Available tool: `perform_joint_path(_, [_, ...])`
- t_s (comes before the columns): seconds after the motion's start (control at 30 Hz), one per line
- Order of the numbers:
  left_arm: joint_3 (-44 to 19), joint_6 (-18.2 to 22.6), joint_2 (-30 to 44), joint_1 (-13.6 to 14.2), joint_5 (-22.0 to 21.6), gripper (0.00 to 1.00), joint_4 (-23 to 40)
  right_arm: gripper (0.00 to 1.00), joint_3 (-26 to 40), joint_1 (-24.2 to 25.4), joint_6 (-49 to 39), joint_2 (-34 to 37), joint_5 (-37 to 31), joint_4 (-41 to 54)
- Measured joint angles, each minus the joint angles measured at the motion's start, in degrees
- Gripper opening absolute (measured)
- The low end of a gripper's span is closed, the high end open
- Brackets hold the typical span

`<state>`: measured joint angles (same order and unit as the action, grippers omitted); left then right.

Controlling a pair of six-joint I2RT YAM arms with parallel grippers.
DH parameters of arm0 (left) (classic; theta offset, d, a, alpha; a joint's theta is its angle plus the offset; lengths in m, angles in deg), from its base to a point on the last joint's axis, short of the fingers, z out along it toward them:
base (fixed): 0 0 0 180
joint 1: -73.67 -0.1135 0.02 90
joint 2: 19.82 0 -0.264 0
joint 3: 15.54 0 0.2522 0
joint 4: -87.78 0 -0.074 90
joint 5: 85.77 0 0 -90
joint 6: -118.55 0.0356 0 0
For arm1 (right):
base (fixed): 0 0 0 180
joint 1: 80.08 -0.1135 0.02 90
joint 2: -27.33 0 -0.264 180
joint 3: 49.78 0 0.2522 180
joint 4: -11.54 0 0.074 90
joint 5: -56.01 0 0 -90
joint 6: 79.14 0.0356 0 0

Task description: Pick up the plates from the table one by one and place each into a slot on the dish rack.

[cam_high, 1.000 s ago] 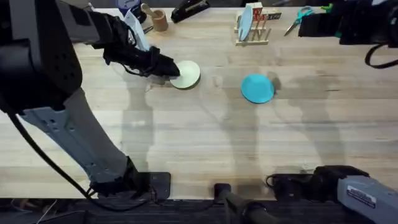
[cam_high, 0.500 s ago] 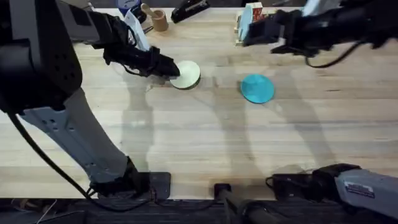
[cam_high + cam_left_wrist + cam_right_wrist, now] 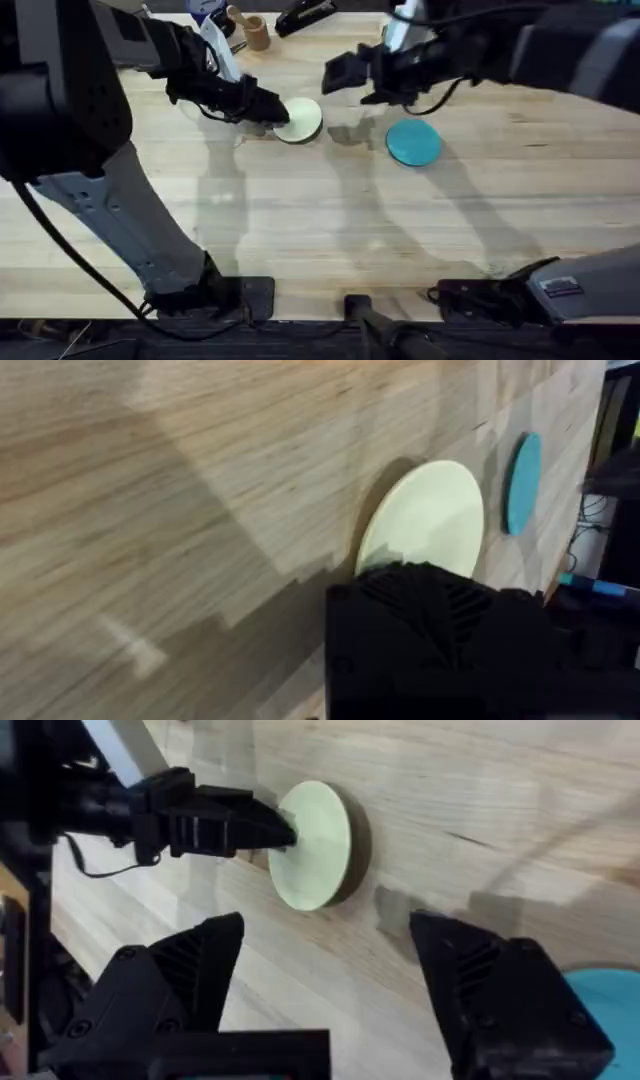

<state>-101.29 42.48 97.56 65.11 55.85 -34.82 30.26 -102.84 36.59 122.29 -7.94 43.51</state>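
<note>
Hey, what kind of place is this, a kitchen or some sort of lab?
Probably a robot lab bench, not a kitchen. Two robot arms work over a bare wooden table, with cables along its near edge. The only dishes lying flat are a cream plate and a teal plate, and a black stapler lies at the far edge.

Left pincer (image 3: 285, 832) at cream plate (image 3: 312, 845) — right pincer (image 3: 330, 990) spread.

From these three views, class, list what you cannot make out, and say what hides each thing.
1. Small light-wood dish rack: overhead, mostly covered by the right arm.
2. Left end effector at the cream round plate: its own black body blocks the contact in the left wrist view.
3. Teal-blue round plate: cut by the right wrist view's edge.
</note>
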Motion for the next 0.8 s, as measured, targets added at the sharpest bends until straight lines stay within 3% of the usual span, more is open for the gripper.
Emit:
perform_joint_path(0.47, [0.0,0.0,0.0,0.0,-0.01,0.042,-0.01,0.995,0.04,-3.11,5.79,12.74,0.57,-12.71])
perform_joint_path(0.8, [0.0,0.0,0.0,0.0,-0.01,0.042,-0.02,0.996,0.42,-5.87,10.68,15.72,-0.3,-18.76])
